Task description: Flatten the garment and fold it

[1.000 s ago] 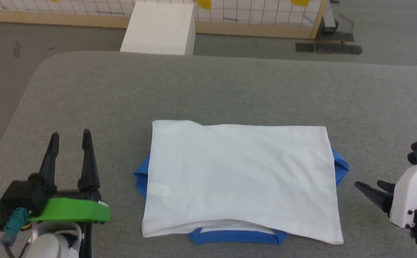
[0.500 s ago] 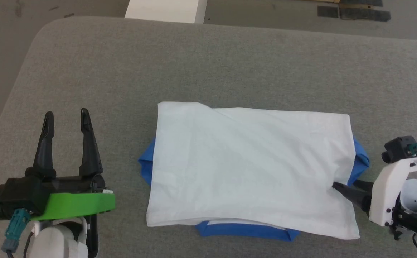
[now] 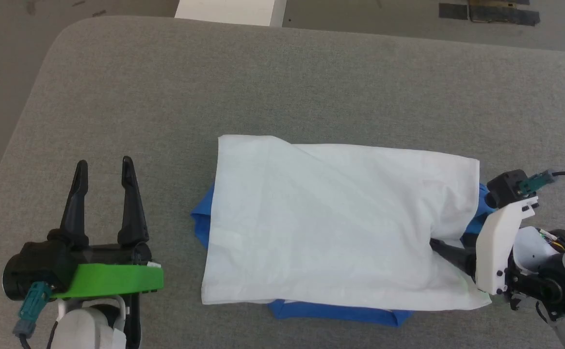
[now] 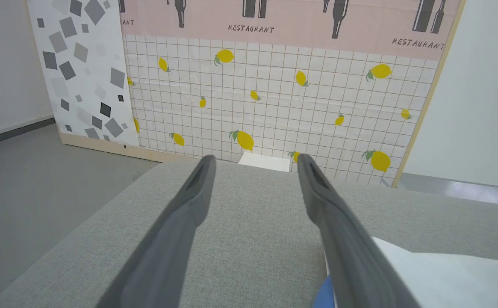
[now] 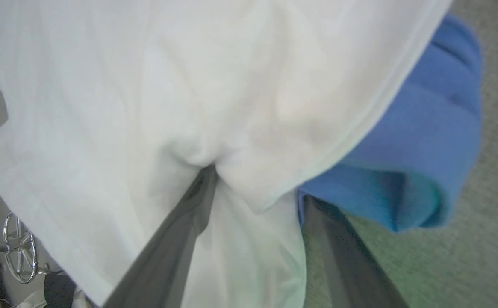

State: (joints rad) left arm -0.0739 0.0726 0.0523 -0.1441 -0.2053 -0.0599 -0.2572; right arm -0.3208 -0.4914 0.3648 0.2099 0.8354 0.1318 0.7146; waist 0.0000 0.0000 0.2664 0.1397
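The garment lies folded on the grey table as a white rectangle. Blue sleeves poke out at its left and right, and the blue neckband shows at the near edge. My right gripper is open and pushed into the garment's right edge. In the right wrist view its fingers straddle the white cloth, one pressing a dimple into the top and the other running under the blue sleeve. My left gripper stands open over bare table, left of the garment; its fingers hold nothing, and the garment's corner lies beside them.
The grey padded table has a rounded far-left corner, with floor beyond it. A white box stands past the far edge and dark mats lie on the floor. A lemon-print backdrop panel stands behind the table.
The head camera has tilted down. My right gripper has moved left from beside the garment into its right edge, and the cloth bunches around its fingers. The left gripper has stayed put.
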